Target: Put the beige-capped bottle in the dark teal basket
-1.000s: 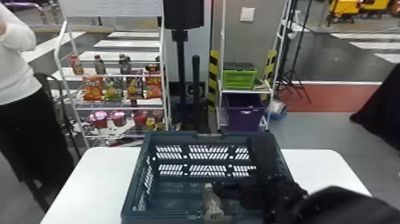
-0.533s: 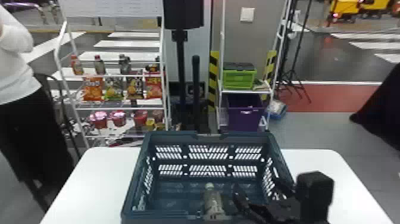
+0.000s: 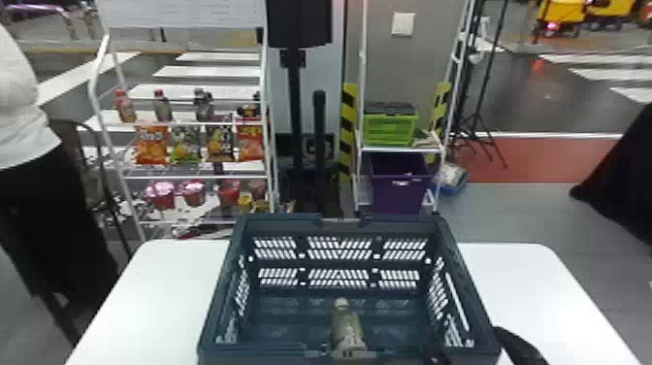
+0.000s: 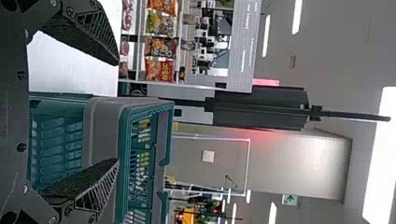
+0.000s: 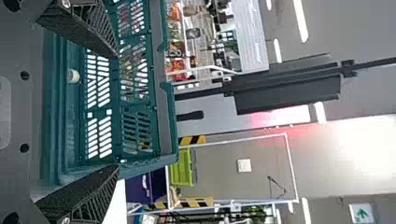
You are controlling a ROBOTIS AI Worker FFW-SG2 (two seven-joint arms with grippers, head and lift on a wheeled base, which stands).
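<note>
Bottle point(image 3: 347, 330) rests in basket point(image 3: 398, 224) on table point(image 3: 160, 291), rim point(image 3: 271, 351) perhaps overlapping it, right pincer point(image 3: 465, 337) released.

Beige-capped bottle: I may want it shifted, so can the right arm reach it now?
Probably yes: the right pincer is open, and the open-topped basket leaves the bottle free from above.

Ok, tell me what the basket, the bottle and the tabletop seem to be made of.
Basket: hard moulded plastic, satin, with regular slots through its walls. Bottle: probably plastic, from its murky, seemingly translucent body; glass isn't ruled out. Tabletop: smooth, likely laminate or plastic, given its even white surface.
</note>
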